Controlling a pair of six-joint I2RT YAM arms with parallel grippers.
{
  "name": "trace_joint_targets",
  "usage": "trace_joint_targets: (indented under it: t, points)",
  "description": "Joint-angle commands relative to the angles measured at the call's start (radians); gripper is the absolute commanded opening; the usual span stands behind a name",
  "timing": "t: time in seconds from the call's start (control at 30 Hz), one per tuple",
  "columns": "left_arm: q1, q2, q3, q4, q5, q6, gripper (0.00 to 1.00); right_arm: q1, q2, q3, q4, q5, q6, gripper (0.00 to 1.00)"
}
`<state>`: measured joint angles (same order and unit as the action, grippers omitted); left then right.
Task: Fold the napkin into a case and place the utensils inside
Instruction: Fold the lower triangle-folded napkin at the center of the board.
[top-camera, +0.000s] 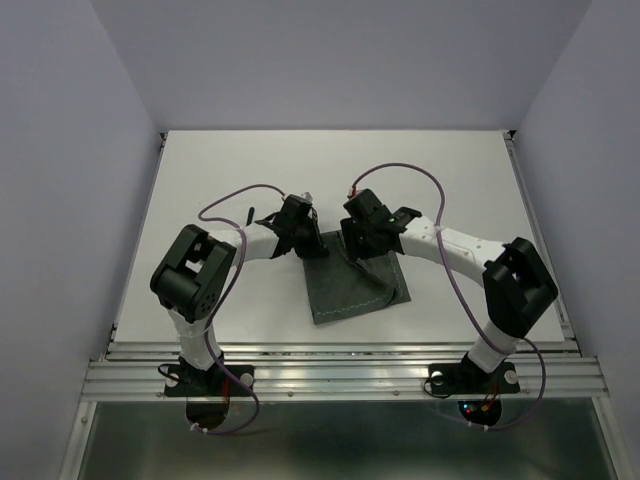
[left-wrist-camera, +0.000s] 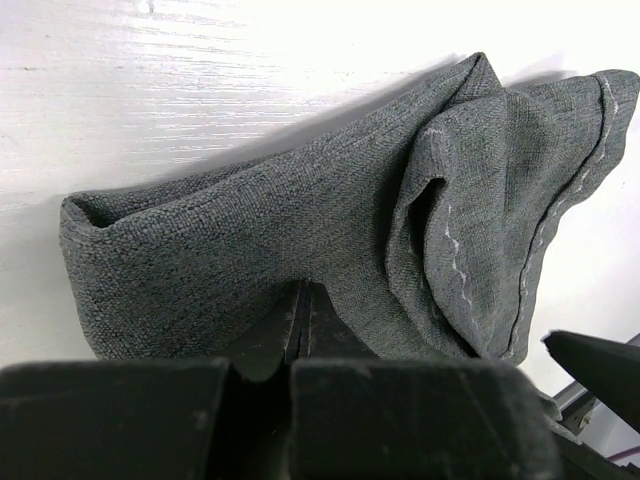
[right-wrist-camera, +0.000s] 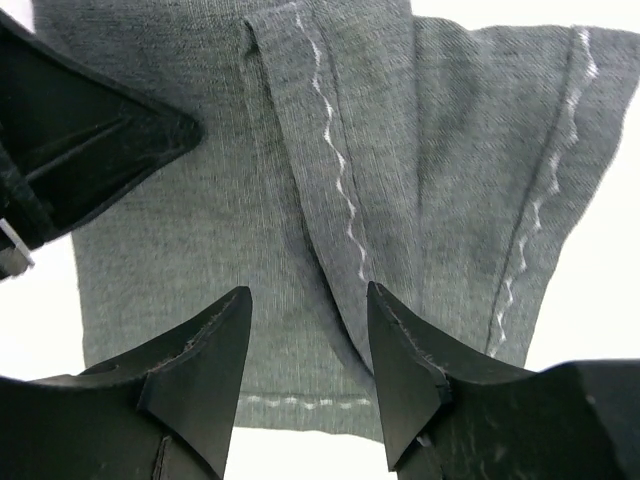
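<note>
The left gripper (left-wrist-camera: 303, 305) clamps a fold of dark grey-green cloth napkin (left-wrist-camera: 230, 240); the right gripper (right-wrist-camera: 308, 340) hovers beside it, fingers apart.

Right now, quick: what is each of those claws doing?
Left gripper: closed, pinching the napkin.
Right gripper: open, holding nothing.

Bare desk (top-camera: 330, 165) lies open across the far half and down both outer sides. The napkin (top-camera: 365, 295) occupies the centre; the left gripper (top-camera: 300, 238) and right gripper (top-camera: 358, 240) crowd its far edge. The left arm (top-camera: 190, 275) and right arm (top-camera: 515, 285) bar the near corners. A free strip runs between napkin and near edge. Walls (top-camera: 60, 200) close off left, right and rear.
</note>
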<state>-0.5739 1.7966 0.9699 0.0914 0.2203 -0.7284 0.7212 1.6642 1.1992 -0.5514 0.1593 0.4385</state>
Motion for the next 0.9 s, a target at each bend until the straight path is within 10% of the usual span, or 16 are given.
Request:
trace_joint_targets:
  t: [0.0, 0.6, 0.87]
  points:
    - [0.008, 0.001, 0.038, 0.008, 0.039, 0.027, 0.00, 0.012, 0.054, 0.066, -0.044, 0.077, -0.040, 0.55]
    - [0.009, 0.032, 0.041, 0.028, 0.086, 0.026, 0.00, 0.030, 0.028, -0.075, -0.028, 0.013, -0.081, 0.52]
    - [0.009, 0.030, 0.038, 0.028, 0.093, 0.027, 0.00, 0.030, -0.018, -0.081, 0.001, 0.059, -0.026, 0.21]
